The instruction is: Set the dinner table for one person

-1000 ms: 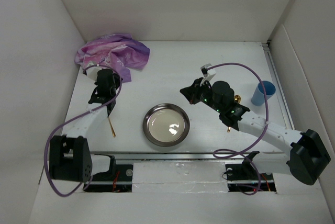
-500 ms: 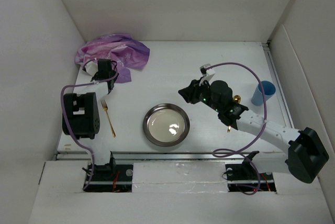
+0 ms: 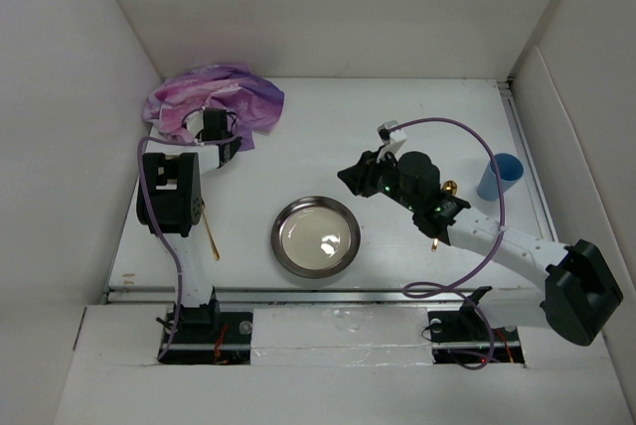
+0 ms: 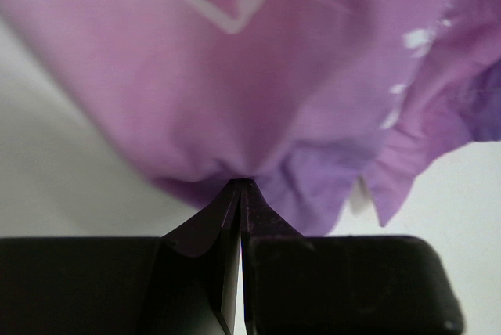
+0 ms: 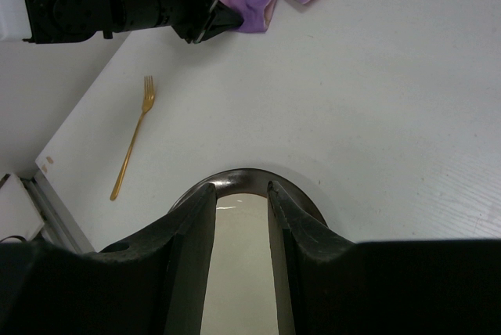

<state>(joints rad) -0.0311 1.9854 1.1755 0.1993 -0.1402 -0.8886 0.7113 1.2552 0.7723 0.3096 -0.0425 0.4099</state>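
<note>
The white dinner table [image 3: 298, 152] holds a round metal plate [image 3: 316, 236] at the near middle and a gold fork [image 3: 210, 233] to its left. My left gripper [image 3: 227, 143] is at the back left, shut with its tips at the near edge of the crumpled purple cloth [image 3: 214, 97]; in the left wrist view the cloth [image 4: 258, 77] lies at the tips [image 4: 239, 184]. My right gripper [image 3: 350, 175] is open and empty above the plate's far rim [image 5: 239, 176], its fingers [image 5: 192, 225] on either side of the rim.
A blue cup [image 3: 500, 177] stands at the right. A gold utensil [image 3: 449, 187] lies partly hidden under my right arm. A silver rail [image 3: 328, 294] runs along the near edge. White walls close in on three sides. The right wrist view also shows the fork [image 5: 133, 139] and the left gripper [image 5: 223, 18].
My left arm has moved down, bringing its gripper to the cloth's near edge. My right gripper has opened partway. The plate and fork have not moved.
</note>
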